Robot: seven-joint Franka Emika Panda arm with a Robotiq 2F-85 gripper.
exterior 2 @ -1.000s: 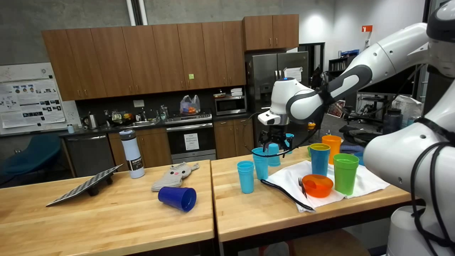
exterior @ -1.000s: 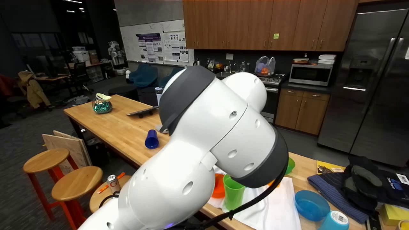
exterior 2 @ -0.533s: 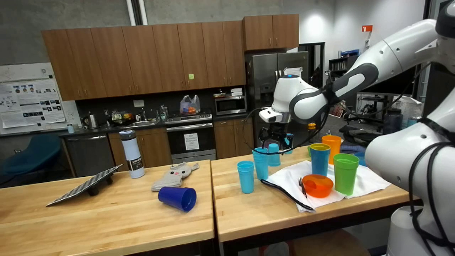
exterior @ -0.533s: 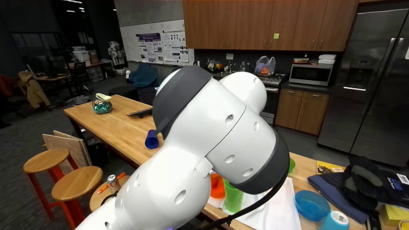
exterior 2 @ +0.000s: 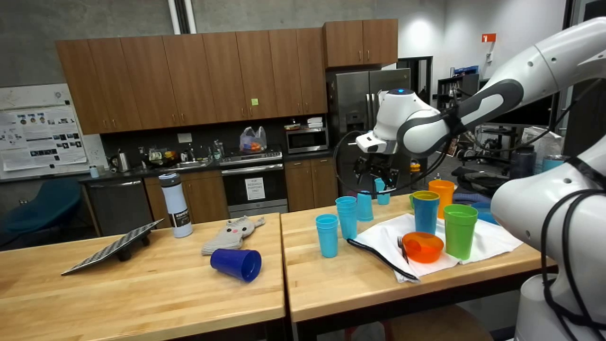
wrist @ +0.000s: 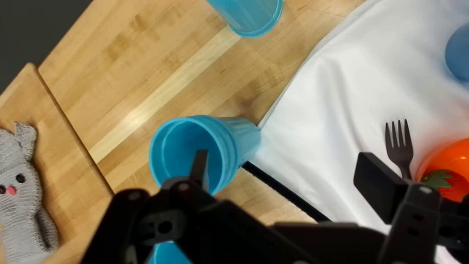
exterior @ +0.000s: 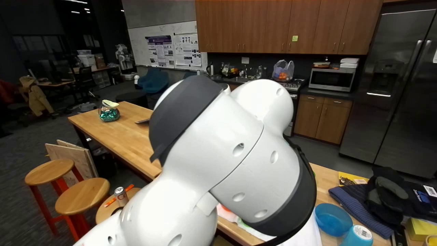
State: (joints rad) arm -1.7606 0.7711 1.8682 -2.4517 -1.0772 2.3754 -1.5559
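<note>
- One gripper (wrist: pixel 282 167) is hanging above the table (wrist: pixel 121 80), fingers (wrist: pixel 381 189) standing wide apart, clamping nothing.
- Nearest thing: blue cup (wrist: pixel 234 141), standing upright on the table, just beside the cloth (wrist: pixel 329 121); long axis is running vertically, mouth facing up.
- That cup is lying below the gripper and off to one side: in the wrist view, left of the gap, with one finger crossing its mouth.
- Other finger is hanging over the cloth near the fork (wrist: pixel 400 148) and orange bowl (wrist: pixel 443 157); strap (wrist: pixel 282 190) is showing between the fingers.
- Upside-down cup (wrist: pixel 253 18) is standing further off, near the wrist view's top edge.
- Versus earlier frames: gripper (exterior 2: pixel 375 179) is sitting higher and further right in an exterior view, clearing the blue cup's rim; that cup is staying put.
- Arm (exterior: pixel 211 150) is now hiding the dark cup (exterior 2: pixel 235 264) and nearly all the green cup (exterior 2: pixel 460 232) in an exterior view.
</note>
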